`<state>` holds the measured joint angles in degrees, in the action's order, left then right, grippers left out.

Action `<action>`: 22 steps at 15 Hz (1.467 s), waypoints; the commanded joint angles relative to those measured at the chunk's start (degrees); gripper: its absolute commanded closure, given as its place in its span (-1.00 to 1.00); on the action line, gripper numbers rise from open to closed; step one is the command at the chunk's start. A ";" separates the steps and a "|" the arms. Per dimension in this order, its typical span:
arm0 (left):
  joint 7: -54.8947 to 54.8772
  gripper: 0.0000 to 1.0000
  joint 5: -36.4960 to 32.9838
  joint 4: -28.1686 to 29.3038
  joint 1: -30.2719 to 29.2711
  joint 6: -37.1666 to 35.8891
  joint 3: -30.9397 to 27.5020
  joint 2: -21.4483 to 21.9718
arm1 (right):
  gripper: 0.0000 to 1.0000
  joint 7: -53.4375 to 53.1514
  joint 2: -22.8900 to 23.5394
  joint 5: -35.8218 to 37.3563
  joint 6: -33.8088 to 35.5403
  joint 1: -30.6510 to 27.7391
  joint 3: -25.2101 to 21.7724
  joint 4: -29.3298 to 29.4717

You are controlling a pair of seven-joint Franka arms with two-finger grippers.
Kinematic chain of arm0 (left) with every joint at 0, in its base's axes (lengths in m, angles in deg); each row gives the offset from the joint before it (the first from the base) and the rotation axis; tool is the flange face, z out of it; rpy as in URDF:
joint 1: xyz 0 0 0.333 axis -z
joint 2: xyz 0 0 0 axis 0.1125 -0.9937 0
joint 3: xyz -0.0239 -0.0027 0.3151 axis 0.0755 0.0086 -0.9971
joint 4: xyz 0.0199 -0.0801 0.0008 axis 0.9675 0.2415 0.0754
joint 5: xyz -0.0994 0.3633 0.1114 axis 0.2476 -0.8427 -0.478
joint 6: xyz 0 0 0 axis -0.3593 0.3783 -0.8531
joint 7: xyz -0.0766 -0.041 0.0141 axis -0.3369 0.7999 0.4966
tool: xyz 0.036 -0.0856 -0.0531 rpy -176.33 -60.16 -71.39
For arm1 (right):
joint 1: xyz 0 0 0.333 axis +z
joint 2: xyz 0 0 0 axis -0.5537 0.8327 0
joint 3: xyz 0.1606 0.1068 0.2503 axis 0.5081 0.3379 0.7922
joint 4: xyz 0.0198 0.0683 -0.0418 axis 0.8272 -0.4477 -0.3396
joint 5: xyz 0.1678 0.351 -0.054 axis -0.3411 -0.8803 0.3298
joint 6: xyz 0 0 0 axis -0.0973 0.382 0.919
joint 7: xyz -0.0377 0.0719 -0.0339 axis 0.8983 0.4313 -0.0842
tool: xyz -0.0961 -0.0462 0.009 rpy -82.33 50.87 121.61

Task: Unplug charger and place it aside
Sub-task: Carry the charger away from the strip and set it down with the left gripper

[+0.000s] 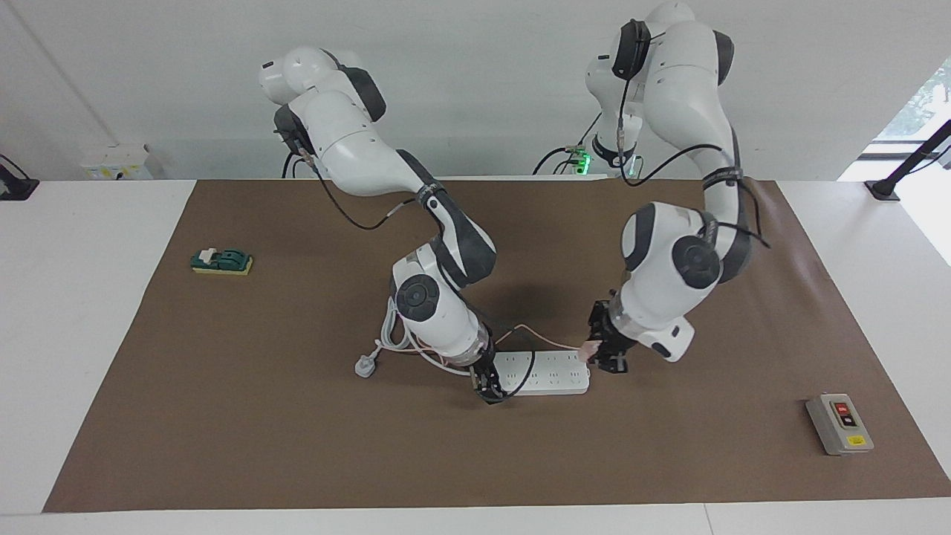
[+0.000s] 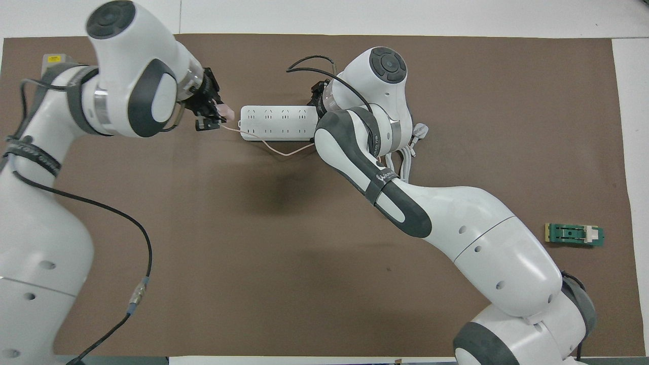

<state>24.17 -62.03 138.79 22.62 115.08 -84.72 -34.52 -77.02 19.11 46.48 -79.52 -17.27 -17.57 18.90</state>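
Just off the power strip's [image 1: 542,372] end toward the left arm's side, in the facing view, we see the left pincer [image 1: 603,355] clamped on the pink charger [image 1: 588,351], which appears to be out of its socket and held clear of the table [image 1: 297,446]. The right pincer [image 1: 488,388] presses on the strip's other end; we cannot tell its fingers.

From overhead, the charger [image 2: 226,111] sits beside the strip [image 2: 276,122], its cable [image 2: 274,149] trailing alongside. We judge the unplugging done; next we need to carry it away and set it down.
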 commanded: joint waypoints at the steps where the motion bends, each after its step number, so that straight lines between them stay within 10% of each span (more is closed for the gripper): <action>1: -1.70 1.00 0.65 6.63 0.01 1.09 -1.61 6.08 | -0.77 1.96 0.59 2.80 -3.21 -1.32 0.98 -1.64; 7: -8.25 1.00 0.83 2.76 -0.86 -8.64 -2.57 6.16 | -0.77 1.96 0.24 2.71 -2.77 -1.32 1.16 -1.64; 17: -76.53 1.00 15.49 -0.32 -1.13 -28.97 -41.65 4.85 | -1.00 1.78 -8.46 2.62 3.38 -4.39 1.16 -5.24; 22: -82.38 1.00 17.53 4.95 2.90 -25.20 -42.66 5.11 | -1.00 2.75 -12.41 2.71 6.80 -6.32 1.16 -7.34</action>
<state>-57.52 -45.17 141.22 21.47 87.39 -127.02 -28.83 -75.70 10.25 48.04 -73.21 -21.98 -17.35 16.20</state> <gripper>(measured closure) 0.683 0.000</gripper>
